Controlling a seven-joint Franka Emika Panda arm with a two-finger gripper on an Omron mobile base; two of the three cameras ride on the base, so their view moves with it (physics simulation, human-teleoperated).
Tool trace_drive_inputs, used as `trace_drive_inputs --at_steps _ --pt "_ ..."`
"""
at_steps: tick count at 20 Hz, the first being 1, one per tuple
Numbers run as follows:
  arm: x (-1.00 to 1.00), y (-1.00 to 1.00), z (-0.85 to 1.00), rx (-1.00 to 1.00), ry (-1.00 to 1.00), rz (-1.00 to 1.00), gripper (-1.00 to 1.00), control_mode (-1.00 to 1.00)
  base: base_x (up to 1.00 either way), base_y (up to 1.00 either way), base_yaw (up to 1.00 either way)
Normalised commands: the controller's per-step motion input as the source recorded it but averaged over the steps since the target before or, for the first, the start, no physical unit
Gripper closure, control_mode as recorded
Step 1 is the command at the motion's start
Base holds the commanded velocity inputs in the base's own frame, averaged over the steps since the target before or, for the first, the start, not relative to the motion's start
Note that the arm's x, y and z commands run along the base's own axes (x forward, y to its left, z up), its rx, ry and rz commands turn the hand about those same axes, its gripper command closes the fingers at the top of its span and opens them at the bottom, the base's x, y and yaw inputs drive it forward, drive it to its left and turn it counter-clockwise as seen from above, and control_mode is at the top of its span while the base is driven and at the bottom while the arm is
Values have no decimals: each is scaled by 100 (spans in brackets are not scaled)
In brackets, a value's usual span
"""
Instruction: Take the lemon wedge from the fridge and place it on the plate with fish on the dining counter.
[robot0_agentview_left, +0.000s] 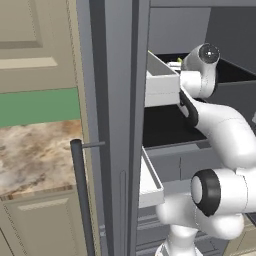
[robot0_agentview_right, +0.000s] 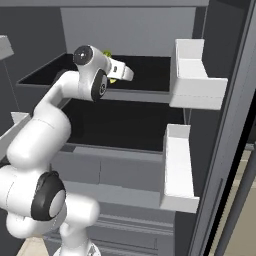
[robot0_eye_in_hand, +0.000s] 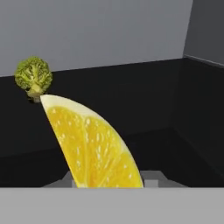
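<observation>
In the left base view, a beige cabinet (robot0_agentview_left: 30, 45) stands furthest left of the fridge (robot0_agentview_left: 117, 100), with a green strip of wall and a brown marble worktop (robot0_agentview_left: 37, 155) below it. A dark bar handle (robot0_agentview_left: 81, 195) rises just left of the fridge's open door edge. White door bins (robot0_agentview_left: 160, 82) sit right of that edge, one above the other. Right of the bins, the white arm (robot0_agentview_left: 220, 130) reaches up into the fridge's upper dark shelf.

In the right base view, the arm rises from the fridge's lower left and bends toward the upper shelf (robot0_agentview_right: 145, 70). The hand ends over that shelf, with a bit of yellow-green showing just beside it. Further right, two more white bins (robot0_agentview_right: 192, 75) hang on the other open door.

In the hand view, a small broccoli floret (robot0_eye_in_hand: 33, 75) stands on the shelf floor at the left, near the fridge's grey back wall. The lemon wedge (robot0_eye_in_hand: 92, 146) sits right of it, large and close, its tip up and its base down between the two grey fingertips (robot0_eye_in_hand: 151, 178) of the gripper (robot0_eye_in_hand: 107, 181). The fingertips stand on either side of the wedge's base; whether they press on it cannot be told.
</observation>
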Motion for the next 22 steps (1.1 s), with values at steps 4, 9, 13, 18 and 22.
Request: trace_drive_inputs --at_steps 4,9,13,18,22 --pt "-65 0 84 0 -7 -2 100 -100 0 0 0" --pt "-100 -9 63 2 -20 -1 100 -100 0 0 0" --pt "-100 -5 -51 0 -11 0 100 -100 0 0 0" --pt "-100 0 -100 -1 0 0 100 -100 0 0 0" --pt "-100 -1 -48 0 8 4 100 -100 0 0 0"
